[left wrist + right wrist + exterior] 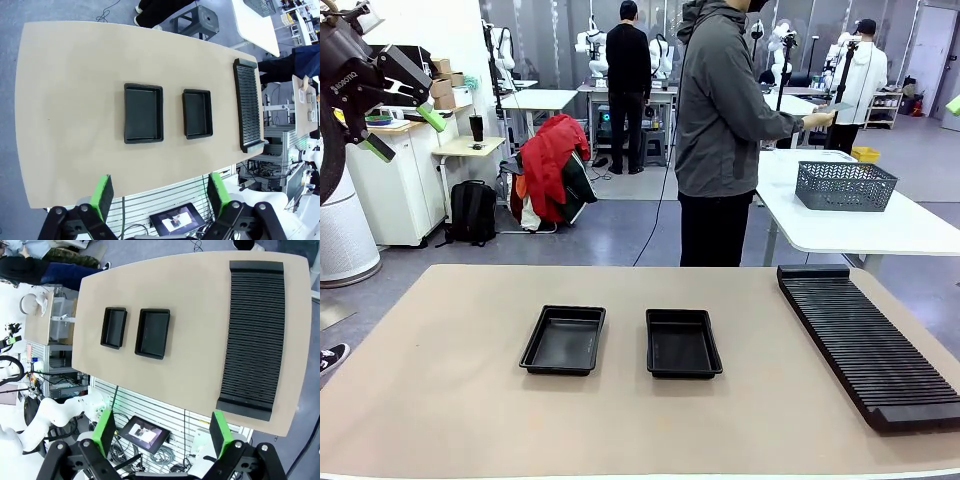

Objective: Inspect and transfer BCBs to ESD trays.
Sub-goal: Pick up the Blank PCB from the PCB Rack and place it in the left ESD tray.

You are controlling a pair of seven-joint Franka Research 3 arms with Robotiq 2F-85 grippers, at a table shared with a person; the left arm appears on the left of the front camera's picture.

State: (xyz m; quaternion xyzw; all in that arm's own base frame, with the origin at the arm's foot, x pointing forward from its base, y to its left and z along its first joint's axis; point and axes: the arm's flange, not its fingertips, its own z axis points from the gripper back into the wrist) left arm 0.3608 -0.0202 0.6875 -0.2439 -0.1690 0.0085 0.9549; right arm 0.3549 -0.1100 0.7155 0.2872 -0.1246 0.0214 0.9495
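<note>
Both grippers stand wide open, holding nothing: the left gripper [405, 133] is raised beyond the table's left end, and the right gripper [162, 432] hangs high above the table. "Robotiq" is printed on the left gripper's body. On the tan table [440, 380], the left tray [563, 340] and the right tray [682, 343], both black, sit side by side near the middle, not touching. A black slotted rack [865, 340] lies at the right end. A person [720, 110] stands beyond, beside a white table [900, 230] bearing a grey mesh basket [845, 185].

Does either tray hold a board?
No, the left tray and the right tray both show bare black floors in the front view.
</note>
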